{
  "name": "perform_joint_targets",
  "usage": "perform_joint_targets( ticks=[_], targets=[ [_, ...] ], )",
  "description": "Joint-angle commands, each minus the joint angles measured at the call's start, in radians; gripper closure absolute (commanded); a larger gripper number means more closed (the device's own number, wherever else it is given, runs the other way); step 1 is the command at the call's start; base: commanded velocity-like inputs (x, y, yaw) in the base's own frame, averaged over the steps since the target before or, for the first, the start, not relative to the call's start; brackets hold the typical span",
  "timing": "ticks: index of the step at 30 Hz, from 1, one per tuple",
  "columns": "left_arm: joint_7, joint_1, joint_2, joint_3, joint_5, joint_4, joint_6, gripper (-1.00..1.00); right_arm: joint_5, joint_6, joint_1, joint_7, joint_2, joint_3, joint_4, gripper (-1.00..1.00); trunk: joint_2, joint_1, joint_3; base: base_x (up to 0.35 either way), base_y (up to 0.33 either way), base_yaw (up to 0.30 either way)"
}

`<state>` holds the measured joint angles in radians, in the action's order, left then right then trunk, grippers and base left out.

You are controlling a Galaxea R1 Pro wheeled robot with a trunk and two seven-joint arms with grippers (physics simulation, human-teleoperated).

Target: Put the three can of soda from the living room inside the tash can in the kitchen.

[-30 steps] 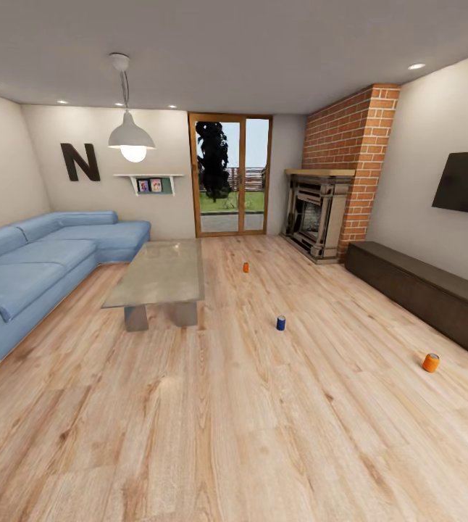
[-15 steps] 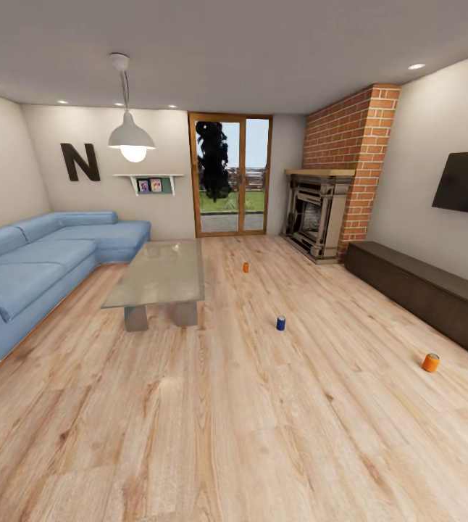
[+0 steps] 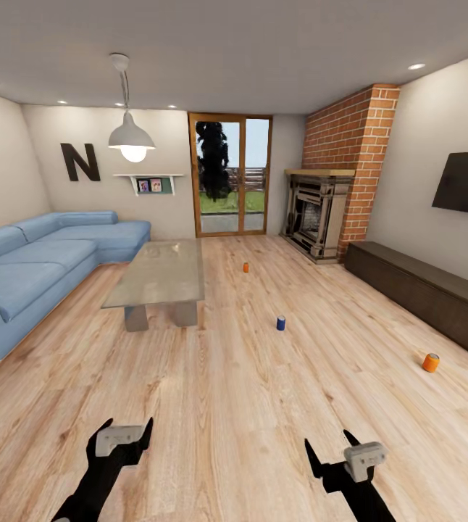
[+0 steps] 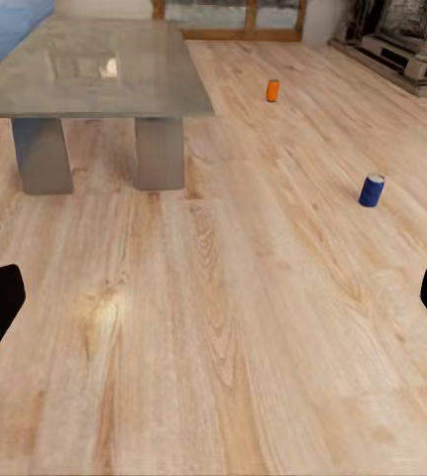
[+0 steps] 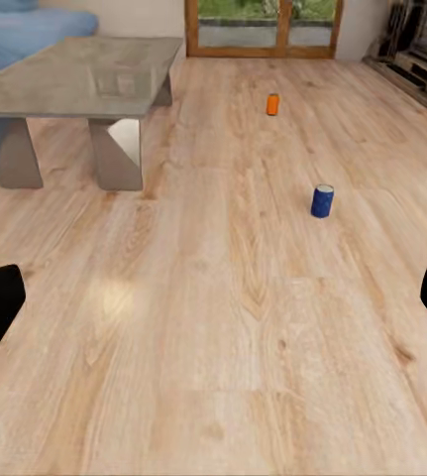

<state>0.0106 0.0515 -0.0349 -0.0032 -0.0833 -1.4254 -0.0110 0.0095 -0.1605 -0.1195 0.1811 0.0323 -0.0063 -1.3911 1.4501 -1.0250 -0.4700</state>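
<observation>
Wood floor [image 3: 227,406] of the living room, with blue sofa [image 3: 38,268] and grey low table [image 3: 160,274]. Cans counted: three, well apart on the floor. Far orange can [image 3: 245,267] upright to the right of the table; blue can [image 3: 281,322] upright mid-floor; near orange can [image 3: 430,362] upright beside the dark low cabinet [image 3: 426,290]. Both arms raised low in front. Left gripper [image 3: 124,433] spread, holding nothing. Right gripper [image 3: 330,451] spread, holding nothing.

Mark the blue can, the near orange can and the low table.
blue can [image 3: 281,322], head view, middle of its side.
near orange can [image 3: 430,362], head view, its orange side.
low table [image 3: 163,270], head view, bare top.
</observation>
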Motion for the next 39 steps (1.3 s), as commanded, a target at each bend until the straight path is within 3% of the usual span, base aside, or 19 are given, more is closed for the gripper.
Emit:
perform_joint_targets(
  ticks=[1, 4, 5, 7, 13, 17, 31, 39],
  targets=[
    [0.001, 0.01, 0.0, 0.0, -0.001, -0.021, -0.001, -1.0, -0.002, -0.001, -0.024, 0.001, 0.001, -0.002, -0.041, -1.0, 0.0, 0.0, 0.0, 0.0, 0.0, 0.0],
    [0.002, 0.038, -0.001, 0.002, 0.001, -0.053, -0.003, -1.0, -0.008, -0.006, -0.079, 0.006, 0.002, -0.017, -0.102, -1.0, 0.0, 0.0, 0.0, 0.0, 0.0, 0.0],
    [0.002, 0.065, -0.006, 0.003, 0.001, -0.034, -0.008, -1.0, -0.01, -0.015, -0.109, 0.009, 0.003, -0.049, -0.065, -1.0, 0.0, 0.0, 0.0, 0.0, 0.0, 0.0],
    [0.002, 0.08, -0.01, 0.006, -0.001, 0.034, -0.04, -1.0, -0.011, -0.04, -0.123, 0.011, 0.003, -0.071, 0.006, -1.0, 0.0, 0.0, 0.0, 0.0, 0.0, 0.0],
    [-0.001, 0.092, -0.012, 0.008, -0.015, 0.2, -0.195, -1.0, -0.012, -0.09, -0.128, 0.013, 0.003, -0.093, 0.116, -1.0, 0.0, 0.0, 0.0, 0.0, 0.0, 0.0],
    [-0.003, 0.095, -0.011, 0.009, -0.017, 0.246, -0.245, -1.0, -0.012, -0.103, -0.127, 0.012, 0.003, -0.101, 0.153, -1.0, 0.0, 0.0, 0.0, 0.0, 0.0, 0.0],
    [-0.001, 0.096, -0.011, 0.009, -0.016, 0.334, -0.256, -1.0, -0.012, -0.105, -0.126, 0.005, 0.0, -0.1, 0.167, -1.0, 0.0, 0.0, 0.0, 0.0, 0.0, 0.0],
    [-0.002, 0.096, -0.011, 0.008, -0.018, 0.343, -0.26, -1.0, -0.012, -0.108, -0.126, 0.003, 0.0, -0.1, 0.179, -1.0, 0.0, 0.0, 0.0, 0.0, 0.0, 0.0]
  ],
)
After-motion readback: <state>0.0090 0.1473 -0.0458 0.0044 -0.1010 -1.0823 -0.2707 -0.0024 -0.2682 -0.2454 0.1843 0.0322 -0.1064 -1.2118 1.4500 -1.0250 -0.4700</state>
